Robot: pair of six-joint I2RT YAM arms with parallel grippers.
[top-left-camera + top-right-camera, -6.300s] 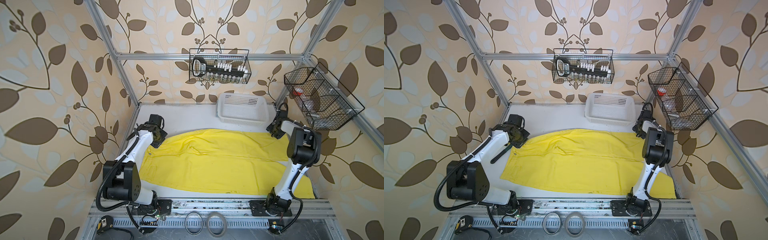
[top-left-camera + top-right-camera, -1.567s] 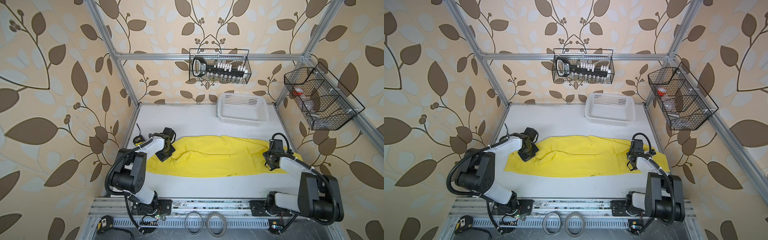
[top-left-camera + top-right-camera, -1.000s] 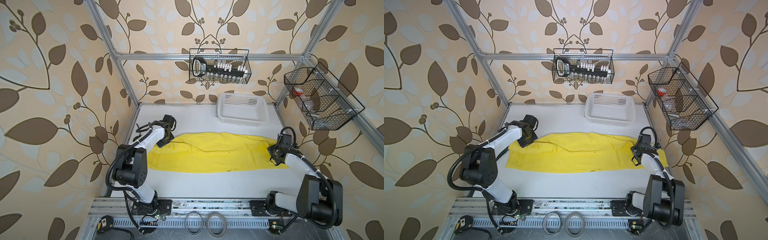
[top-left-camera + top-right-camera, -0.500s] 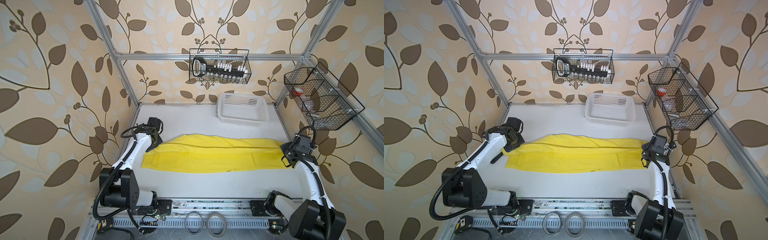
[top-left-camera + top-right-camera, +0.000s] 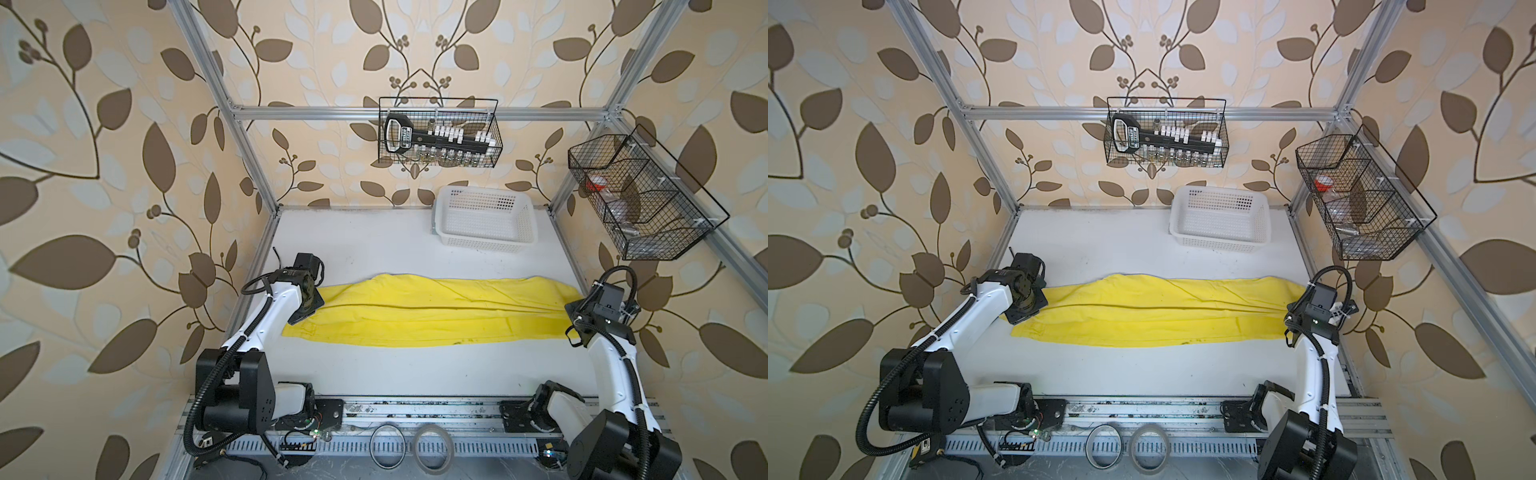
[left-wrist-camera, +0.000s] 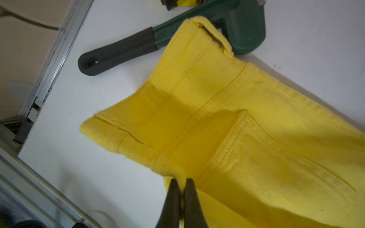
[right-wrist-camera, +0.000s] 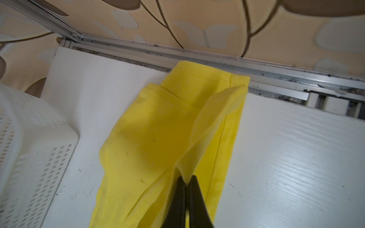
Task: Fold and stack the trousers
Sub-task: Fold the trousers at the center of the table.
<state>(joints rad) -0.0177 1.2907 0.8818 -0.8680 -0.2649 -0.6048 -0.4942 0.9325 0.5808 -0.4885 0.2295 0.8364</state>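
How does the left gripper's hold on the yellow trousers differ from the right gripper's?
The left gripper pinches the trousers at the waistband; the right gripper pinches a fold near the leg hems. A green tool lies by the left gripper's end; the white basket stands near the right gripper's end. Both are shut on cloth.

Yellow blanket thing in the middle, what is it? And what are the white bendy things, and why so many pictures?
It is a pair of yellow trousers, folded into a long strip on the white table. The bendy things are two robot arms. Two pictures look down from above; two come from little cameras on the arms' wrists. The left gripper is pinching the waist end, and the right gripper is pinching the leg end. A white basket stands behind the trousers.
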